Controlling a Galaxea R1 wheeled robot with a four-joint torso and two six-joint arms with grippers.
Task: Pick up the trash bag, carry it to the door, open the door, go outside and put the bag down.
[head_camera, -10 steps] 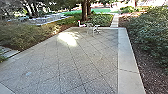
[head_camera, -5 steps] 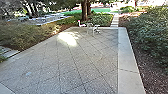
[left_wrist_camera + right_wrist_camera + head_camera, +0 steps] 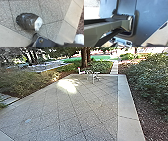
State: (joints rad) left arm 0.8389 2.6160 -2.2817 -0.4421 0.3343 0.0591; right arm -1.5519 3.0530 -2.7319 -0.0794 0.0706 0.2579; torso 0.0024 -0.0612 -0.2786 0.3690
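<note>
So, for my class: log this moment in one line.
outdoors; dark trash bag against speckled paving; held or grounded: cannot tell; shrubs both sides

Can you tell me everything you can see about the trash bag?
The trash bag is dark, shiny and wrinkled, like thin plastic. It looks plump and rounded, with a crumpled whitish part at one end; I can't tell if that is bag or stuffing. In the left wrist view it shows against the speckled paving, near a dark seam. Whether it rests there or hangs above, and what touches it, I can't tell.
</note>
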